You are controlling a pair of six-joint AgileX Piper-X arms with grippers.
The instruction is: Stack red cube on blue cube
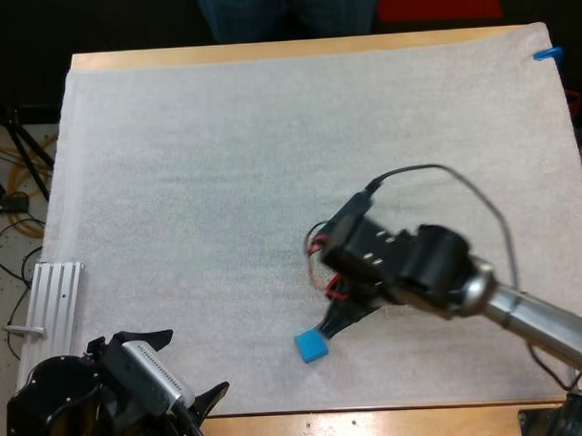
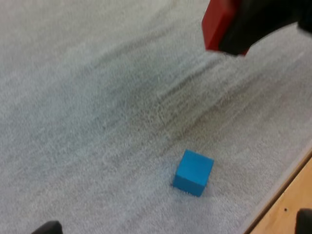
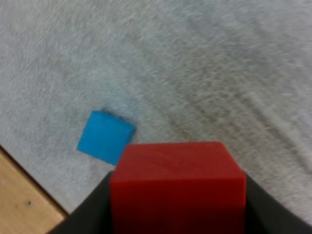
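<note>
One offset governs your next move: the blue cube sits on the white mat, below and just ahead of the right gripper, off to one side of its fingertips. That gripper is clamped on the red cube, held clear above the mat and, by judgement, not yet over the blue cube. The left gripper stands parted and empty, farther from the blue cube. A person's legs show beyond the wooden table.
</note>
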